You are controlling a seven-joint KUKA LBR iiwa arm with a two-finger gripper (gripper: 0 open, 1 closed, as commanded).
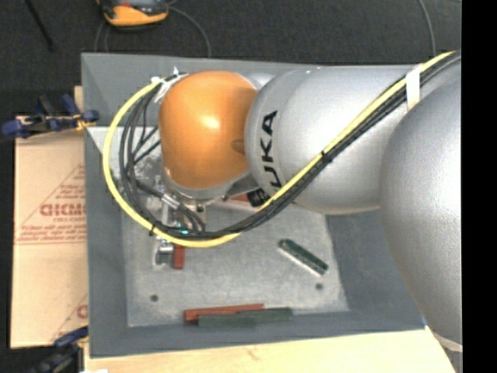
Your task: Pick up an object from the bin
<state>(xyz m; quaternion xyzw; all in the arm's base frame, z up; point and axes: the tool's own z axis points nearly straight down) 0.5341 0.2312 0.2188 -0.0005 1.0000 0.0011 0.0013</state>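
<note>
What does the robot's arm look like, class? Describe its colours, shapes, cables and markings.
The arm has thick, rounded silver-grey links with black lettering. A glossy orange dome cover caps the wrist. A yellow cable and black cables loop around it, above a small metal gripper.

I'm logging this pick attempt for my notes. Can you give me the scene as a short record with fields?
container: grey metal bin
gripper: low over the left part of the floor
nearest thing: small red-brown block, just right of the gripper
other things: dark green bar right of centre, lying slantwise; long red-brown and green strip along the lower wall
grasp: cannot tell
</note>
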